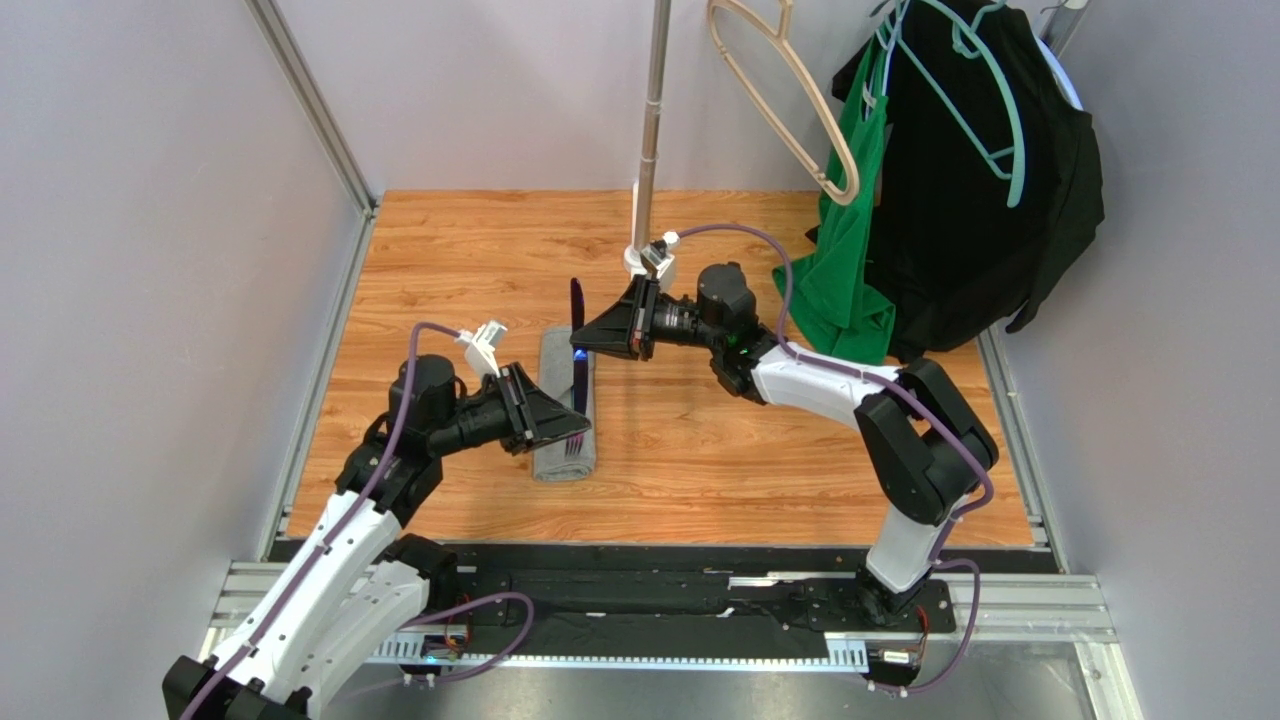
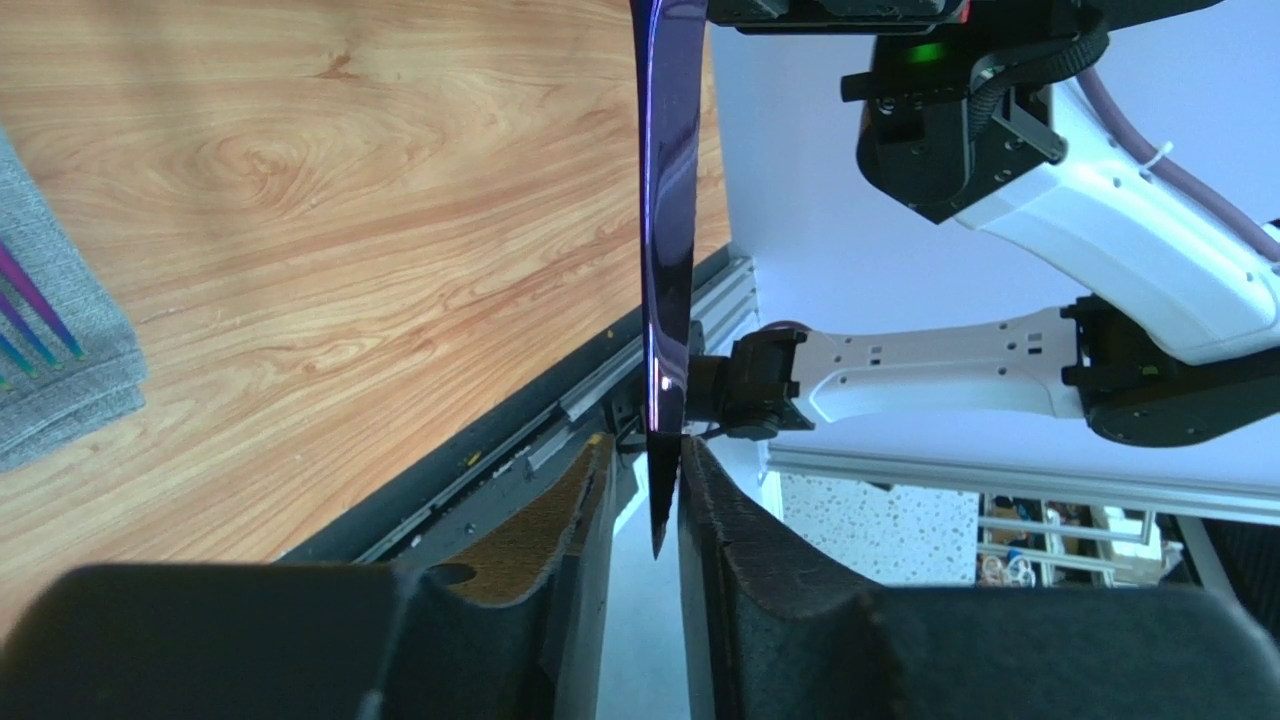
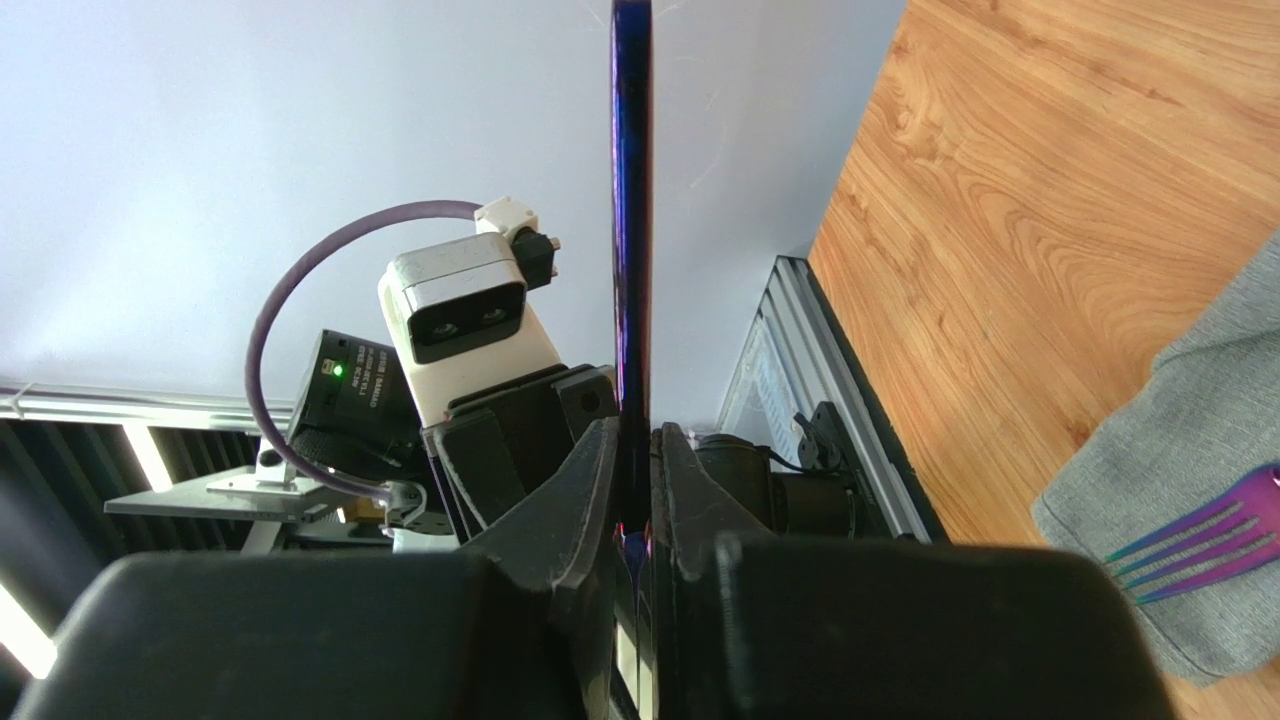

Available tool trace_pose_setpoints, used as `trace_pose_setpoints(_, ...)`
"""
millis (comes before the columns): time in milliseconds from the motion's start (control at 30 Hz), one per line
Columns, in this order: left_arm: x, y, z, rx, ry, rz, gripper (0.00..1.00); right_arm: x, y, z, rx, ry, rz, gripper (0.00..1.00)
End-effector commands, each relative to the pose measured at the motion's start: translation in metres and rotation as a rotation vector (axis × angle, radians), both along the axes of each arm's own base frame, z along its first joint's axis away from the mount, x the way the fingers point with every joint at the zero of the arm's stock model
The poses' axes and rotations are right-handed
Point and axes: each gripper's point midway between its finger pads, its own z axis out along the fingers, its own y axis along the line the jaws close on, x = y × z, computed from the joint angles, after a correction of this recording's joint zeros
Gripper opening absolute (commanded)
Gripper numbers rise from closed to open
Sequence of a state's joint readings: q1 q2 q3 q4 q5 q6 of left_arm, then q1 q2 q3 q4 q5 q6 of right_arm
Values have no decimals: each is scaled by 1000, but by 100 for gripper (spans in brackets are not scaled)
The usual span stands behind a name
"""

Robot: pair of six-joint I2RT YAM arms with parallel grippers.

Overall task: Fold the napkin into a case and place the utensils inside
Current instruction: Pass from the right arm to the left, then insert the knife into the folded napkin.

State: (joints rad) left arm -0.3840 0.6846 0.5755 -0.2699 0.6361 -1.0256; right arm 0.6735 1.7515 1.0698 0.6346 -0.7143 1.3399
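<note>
A narrow, layered strip of heather-grey cloth, the case [image 1: 565, 462], lies flat on the wooden table [image 1: 751, 435]. It is long and slim, and its stacked folds show at one short end. On top of the case rests a slim fork [image 3: 1202, 537] with a purple-to-teal sheen, its tines close to that short end.

The second utensil is a straight, very thin dark purple utensil [image 1: 576, 300], glossy along its edge. It is off the table, above the case's right side, and it spans between the two arms.

The right gripper [image 3: 634, 450] reaches in from the right of the case. Its two fingers are pressed together partway along the dark purple utensil, which rises straight out from between them.

The left gripper [image 2: 646, 465] hangs over the near half of the case. Its fingers stand a little apart, with one tip of the dark purple utensil between them. The tip sits close against one finger and leaves a gap to the other. No part of it touches the cloth.
</note>
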Motion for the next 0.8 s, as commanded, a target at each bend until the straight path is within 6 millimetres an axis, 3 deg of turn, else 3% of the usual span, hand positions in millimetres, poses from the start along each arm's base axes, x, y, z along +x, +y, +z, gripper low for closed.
trace_pose_setpoints(0,3,-3,12,-46,-34,-9,20,-9,5,32,106,-69,22,0)
trace_pose_setpoints(133,3,5,2,3,-5,26,0,-12,8,21,76,-63,40,2)
trace_pose_setpoints(167,-1,12,-12,38,60,56,0,-9,7,0,-4,-48,30,13)
trace_pose_setpoints(233,-7,20,-30,85,134,74,0,2,3,-9,-110,-100,-16,36)
trace_pose_setpoints(267,-18,24,-42,118,199,74,0,3,-5,-35,-243,-44,-29,41)
trace_pose_setpoints(300,-23,27,-48,135,223,72,0,7,-10,-45,-327,-157,-32,51)
trace_pose_setpoints(333,-27,30,-52,145,241,76,0,20,-13,-38,-379,-202,-85,57)
trace_pose_setpoints(367,-36,36,-59,169,278,97,0,18,-23,-55,-478,-180,-82,61)
trace_pose_setpoints(533,-57,46,-68,172,322,140,0,39,-41,-74,-619,-271,-112,61)
trace_pose_setpoints(667,-76,45,-77,140,348,103,0,49,-39,-92,-664,-265,-96,59)
trace_pose_setpoints(767,-86,44,-89,138,395,75,0,50,-32,-95,-648,-254,-66,56)
